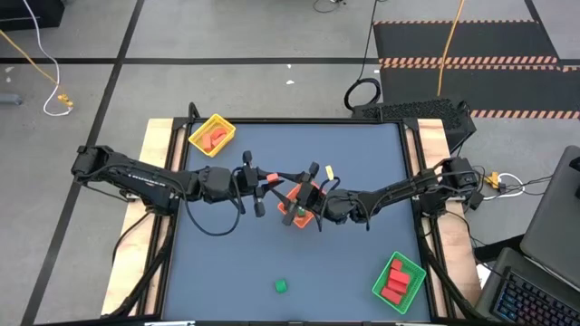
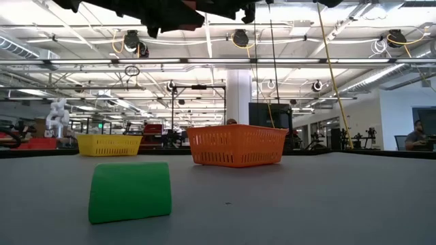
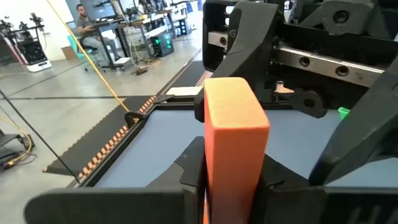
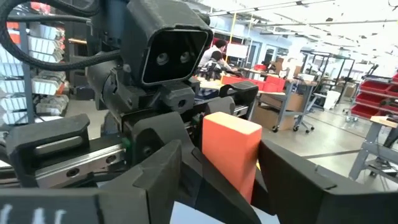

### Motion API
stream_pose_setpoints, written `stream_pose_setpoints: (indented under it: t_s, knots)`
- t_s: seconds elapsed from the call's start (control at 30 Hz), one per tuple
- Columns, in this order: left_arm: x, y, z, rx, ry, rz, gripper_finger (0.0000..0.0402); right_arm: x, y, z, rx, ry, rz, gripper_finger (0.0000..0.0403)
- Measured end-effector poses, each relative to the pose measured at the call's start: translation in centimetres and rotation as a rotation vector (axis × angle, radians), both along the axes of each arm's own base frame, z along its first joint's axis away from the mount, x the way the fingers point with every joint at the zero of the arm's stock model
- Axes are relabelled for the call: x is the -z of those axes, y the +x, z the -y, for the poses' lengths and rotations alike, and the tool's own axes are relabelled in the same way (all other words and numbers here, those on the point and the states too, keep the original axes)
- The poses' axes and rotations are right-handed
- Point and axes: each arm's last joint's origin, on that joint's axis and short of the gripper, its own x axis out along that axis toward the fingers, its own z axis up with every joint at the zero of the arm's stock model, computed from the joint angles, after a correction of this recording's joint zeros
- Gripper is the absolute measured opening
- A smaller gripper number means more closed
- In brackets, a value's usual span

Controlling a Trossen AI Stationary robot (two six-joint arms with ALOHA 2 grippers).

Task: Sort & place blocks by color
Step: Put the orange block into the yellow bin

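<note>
Both grippers meet in mid-air over the orange tray point(image 1: 304, 217) at the table's middle. My left gripper point(image 3: 233, 177) is shut on a red-orange brick-shaped block point(image 3: 233, 124). My right gripper point(image 4: 230, 183) faces it, open, with a finger on either side of the same block point(image 4: 230, 149) and a gap showing on one side only. A green block point(image 1: 281, 286) lies on its flat side on the table near the front edge and shows large in the low view point(image 2: 129, 192). Red blocks lie in the yellow tray point(image 1: 213, 136) and in the green tray point(image 1: 399, 281). My left gripper pinches the block between its two fingers point(image 3: 193, 171) at the block's near end point(image 3: 231, 165), on its two opposite sides. The fingers come roughly level from the table's left. The block sticks out past them toward my right gripper, lifted clear above the orange tray.
The yellow tray stands at the far left corner and the green tray at the near right corner. In the low view the orange tray point(image 2: 237, 145) and the yellow tray point(image 2: 109, 144) stand behind the green block. Bare table lies around the green block.
</note>
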Motion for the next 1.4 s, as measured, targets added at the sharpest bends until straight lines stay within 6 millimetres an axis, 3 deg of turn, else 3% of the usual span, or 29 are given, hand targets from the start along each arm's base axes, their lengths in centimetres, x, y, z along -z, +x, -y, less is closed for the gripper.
stream_pose_setpoints:
  t_s: [0.33,0.6,0.73,1.03,1.23,1.4]
  knots:
    - [0.2,-0.8,-0.4,-0.091,0.063,-0.091,0.0057,0.2,0.0,-0.1,0.002,-0.055,-0.038,0.0214]
    - [-0.6,-4.9,-2.4,-0.396,0.106,-0.248,0.0057,0.2,0.0,-0.1,0.002,-0.066,-0.048,0.0214]
    - [-0.6,-6.7,-4.8,-0.618,0.075,-0.292,0.0057,0.2,0.0,-0.1,0.002,-0.065,-0.045,0.0214]
    - [0.1,-9.5,-12.3,-0.980,-0.004,-0.376,0.0057,-0.2,-0.2,-0.4,-0.007,-0.073,-0.023,0.0215]
    - [1.3,-11.7,-16.8,-1.051,-0.117,-0.464,0.0070,-1.5,-1.1,-1.6,-0.037,-0.117,-0.013,0.0215]
    - [2.7,-12.6,-19.1,-1.028,-0.221,-0.514,0.0072,-2.9,-2.2,-2.6,-0.022,-0.149,-0.016,0.0215]
